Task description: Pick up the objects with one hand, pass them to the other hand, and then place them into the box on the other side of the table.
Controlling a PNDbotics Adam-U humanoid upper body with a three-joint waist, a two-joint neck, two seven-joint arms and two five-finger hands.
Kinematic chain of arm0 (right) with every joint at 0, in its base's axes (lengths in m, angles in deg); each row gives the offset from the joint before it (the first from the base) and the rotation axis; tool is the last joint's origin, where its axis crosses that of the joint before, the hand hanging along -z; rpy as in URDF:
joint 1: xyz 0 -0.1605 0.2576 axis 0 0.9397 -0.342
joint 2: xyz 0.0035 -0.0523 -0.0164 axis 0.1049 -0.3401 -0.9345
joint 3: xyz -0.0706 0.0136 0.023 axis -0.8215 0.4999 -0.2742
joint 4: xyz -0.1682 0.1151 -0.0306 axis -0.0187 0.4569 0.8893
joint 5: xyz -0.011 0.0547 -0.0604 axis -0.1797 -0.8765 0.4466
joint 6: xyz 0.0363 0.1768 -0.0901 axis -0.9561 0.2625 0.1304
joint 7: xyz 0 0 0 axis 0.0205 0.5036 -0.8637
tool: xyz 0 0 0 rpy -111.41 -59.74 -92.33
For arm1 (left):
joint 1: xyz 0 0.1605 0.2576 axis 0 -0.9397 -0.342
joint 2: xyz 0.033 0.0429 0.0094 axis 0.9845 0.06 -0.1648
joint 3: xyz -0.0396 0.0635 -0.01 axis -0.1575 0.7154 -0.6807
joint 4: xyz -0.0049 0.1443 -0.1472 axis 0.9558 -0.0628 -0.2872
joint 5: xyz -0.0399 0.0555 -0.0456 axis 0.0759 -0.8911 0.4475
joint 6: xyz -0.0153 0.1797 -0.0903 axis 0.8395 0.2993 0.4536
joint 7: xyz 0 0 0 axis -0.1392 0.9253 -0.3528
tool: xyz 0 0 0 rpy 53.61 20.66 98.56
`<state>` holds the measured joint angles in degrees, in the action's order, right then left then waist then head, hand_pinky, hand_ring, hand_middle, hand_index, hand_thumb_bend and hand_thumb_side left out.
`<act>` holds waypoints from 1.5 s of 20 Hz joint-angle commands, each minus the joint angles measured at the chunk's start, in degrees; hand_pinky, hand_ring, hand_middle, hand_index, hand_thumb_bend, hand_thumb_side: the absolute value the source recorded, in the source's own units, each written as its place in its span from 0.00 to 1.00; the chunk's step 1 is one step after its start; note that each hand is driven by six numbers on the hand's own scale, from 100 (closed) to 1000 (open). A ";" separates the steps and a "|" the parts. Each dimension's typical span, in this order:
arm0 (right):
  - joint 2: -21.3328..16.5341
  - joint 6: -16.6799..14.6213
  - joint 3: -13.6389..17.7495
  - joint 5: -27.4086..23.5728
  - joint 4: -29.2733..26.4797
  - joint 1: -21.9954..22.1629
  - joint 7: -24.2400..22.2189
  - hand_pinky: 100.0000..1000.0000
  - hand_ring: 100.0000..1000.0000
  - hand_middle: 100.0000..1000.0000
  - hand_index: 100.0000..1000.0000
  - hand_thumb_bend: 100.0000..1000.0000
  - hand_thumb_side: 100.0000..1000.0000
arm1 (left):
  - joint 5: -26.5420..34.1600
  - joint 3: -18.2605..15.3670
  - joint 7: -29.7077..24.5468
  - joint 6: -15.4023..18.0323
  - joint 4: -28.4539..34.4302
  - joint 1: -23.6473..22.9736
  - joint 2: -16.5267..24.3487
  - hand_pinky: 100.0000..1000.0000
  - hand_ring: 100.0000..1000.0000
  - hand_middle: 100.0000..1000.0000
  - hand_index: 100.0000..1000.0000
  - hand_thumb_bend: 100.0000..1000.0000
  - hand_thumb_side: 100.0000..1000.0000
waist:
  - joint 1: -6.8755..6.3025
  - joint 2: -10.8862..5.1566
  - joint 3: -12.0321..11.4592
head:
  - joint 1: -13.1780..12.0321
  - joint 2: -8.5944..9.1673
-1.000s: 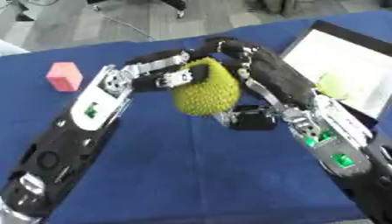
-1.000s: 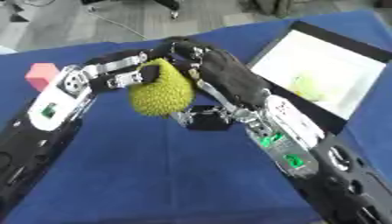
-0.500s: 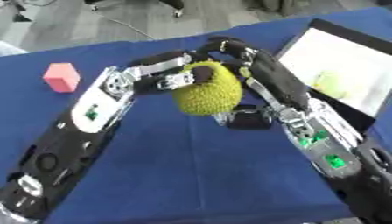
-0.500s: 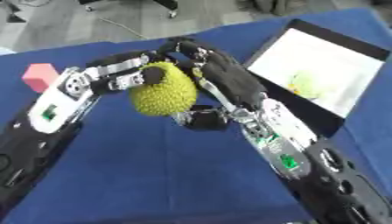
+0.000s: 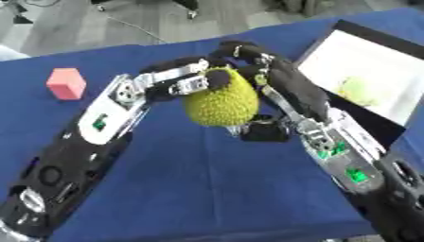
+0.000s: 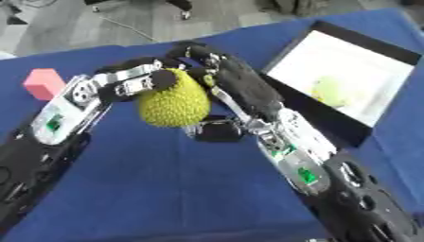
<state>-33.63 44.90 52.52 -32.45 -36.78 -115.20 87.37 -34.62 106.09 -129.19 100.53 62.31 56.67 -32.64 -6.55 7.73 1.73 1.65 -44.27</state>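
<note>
Yellow-green bumpy fruit (image 5: 219, 98) hangs mid-air over the table (image 5: 190, 189), both your robot hands curled on it: left robot hand (image 5: 192, 79) on top, right robot hand (image 5: 269, 90) alongside. Looks bulky, grippy; cradle its belly before heading boxward (image 5: 364, 85).

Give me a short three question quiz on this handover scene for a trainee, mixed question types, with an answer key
1. True or false: both the left hand and the right hand touch the bumpy yellow-green fruit.
2. What lies inside the white box?
   A. a pink block
   B. a yellow-green object
   C. nothing
3. Fill in: the pink block rests on the blue ___.

Key: 1 true; 2 B; 3 tablecloth.
</note>
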 commanded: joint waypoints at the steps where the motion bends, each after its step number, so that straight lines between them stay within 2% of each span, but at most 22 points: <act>1: -1.96 1.22 2.51 0.70 4.37 0.21 -0.02 0.76 0.91 0.77 0.30 0.00 0.17 | 2.13 -0.18 -5.39 4.50 5.25 1.25 -0.61 0.66 0.53 0.58 0.75 0.00 0.96 | 0.32 -0.64 -0.03 | 0.15 0.15; 15: -2.02 0.34 2.62 0.96 4.30 0.62 -0.21 0.77 0.91 0.77 0.30 0.00 0.17 | 5.27 -5.61 -5.39 -1.42 2.94 0.67 -0.81 0.63 0.50 0.55 0.71 0.00 0.91 | 0.37 -0.61 -0.16 | 0.45 0.15; 17: -1.93 0.27 2.81 1.04 4.20 0.74 -0.09 0.77 0.91 0.77 0.30 0.00 0.17 | 5.32 -6.43 -5.39 -2.09 2.55 0.58 -0.77 0.63 0.50 0.52 0.71 0.00 0.90 | 0.37 -0.60 -0.15 | 0.50 0.15; 25: -1.31 0.29 3.81 1.94 3.85 1.29 0.64 0.77 0.90 0.77 0.30 0.00 0.18 | 4.73 -8.75 -5.39 -3.40 1.27 0.26 -0.57 0.63 0.50 0.52 0.70 0.00 0.88 | 0.37 -0.58 -0.10 | 0.51 0.15; 30: -0.67 0.92 4.74 2.60 4.19 1.97 1.29 0.77 0.92 0.80 0.31 0.00 0.19 | 3.87 -8.74 -5.39 -3.27 1.30 -0.11 0.01 0.63 0.50 0.52 0.70 0.00 0.89 | 0.34 -0.55 -0.01 | 0.47 0.15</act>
<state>-31.77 44.70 53.56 -30.43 -36.08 -114.06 88.34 -33.27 100.43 -133.73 95.99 61.47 55.59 -34.96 -6.55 7.85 1.74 2.13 -44.27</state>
